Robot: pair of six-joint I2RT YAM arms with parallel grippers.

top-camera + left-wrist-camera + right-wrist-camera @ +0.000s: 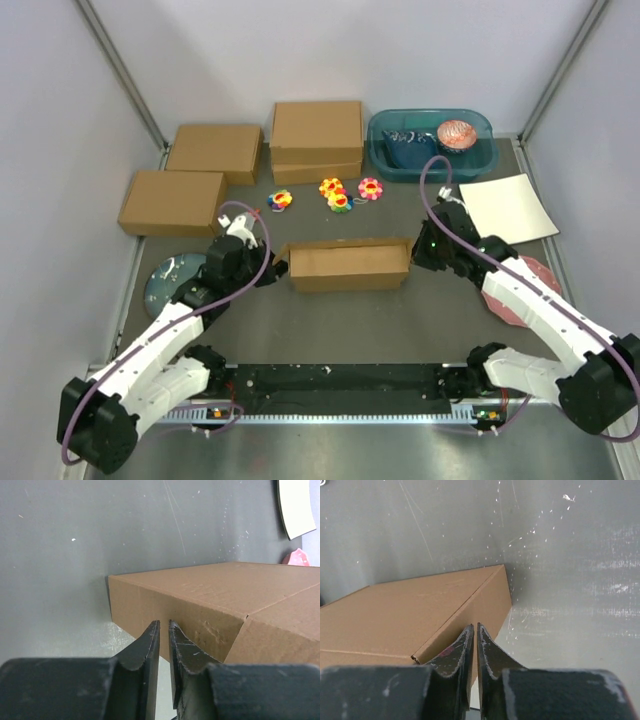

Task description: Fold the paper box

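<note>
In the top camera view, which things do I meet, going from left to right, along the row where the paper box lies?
Grey-blue plate → left gripper → paper box → right gripper → pink plate.

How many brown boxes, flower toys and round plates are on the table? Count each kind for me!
Brown boxes: 5, the paper box in the middle and four others, two of them stacked
Flower toys: 5
Round plates: 2
Total: 12
</note>
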